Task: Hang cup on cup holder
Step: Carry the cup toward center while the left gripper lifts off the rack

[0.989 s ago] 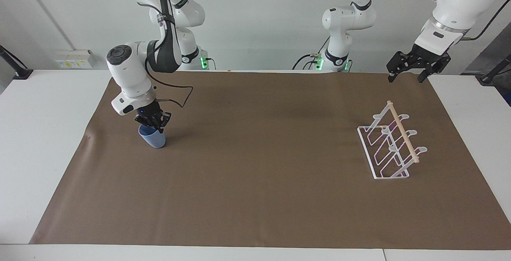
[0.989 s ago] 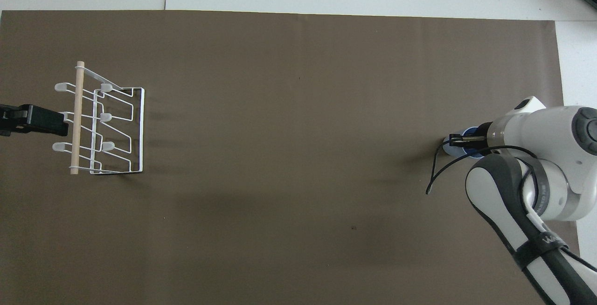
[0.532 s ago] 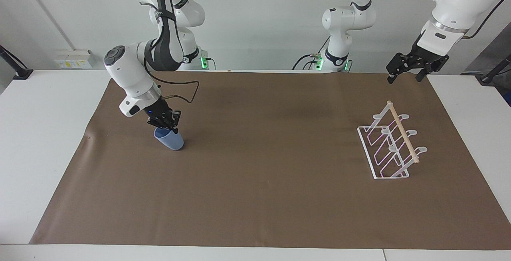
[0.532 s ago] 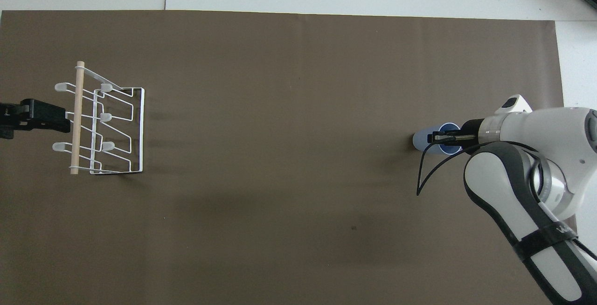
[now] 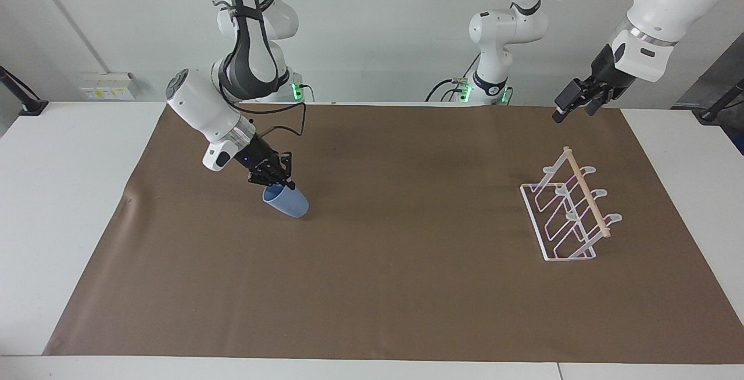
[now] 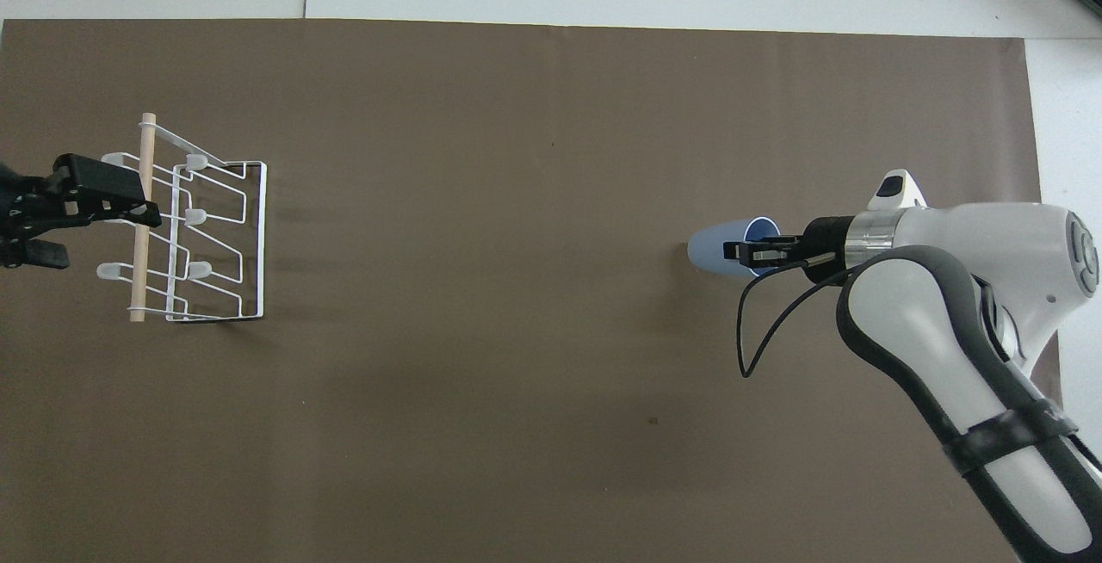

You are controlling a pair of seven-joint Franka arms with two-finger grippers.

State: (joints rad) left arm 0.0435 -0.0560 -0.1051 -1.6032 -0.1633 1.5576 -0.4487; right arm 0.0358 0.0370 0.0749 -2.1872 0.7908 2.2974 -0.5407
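Two glossy white jointed arms (image 5: 203,115) with dark grey padding, black two-finger grippers (image 5: 272,176) and looping black cables are seen.

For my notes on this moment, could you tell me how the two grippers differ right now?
The right gripper is shut on the cup's rim, holding it tilted above the brown mat; the left gripper is open and empty. The right hangs low; the left is raised near the cup holder. Both are black two-finger grippers.

Clearance: open mat (image 5: 407,264) btwn cup (image 5: 286,201) & cup holder (image 5: 572,211).
Only obstruction near holder: left gripper (image 5: 575,105), raised over holder's wooden-rod side.
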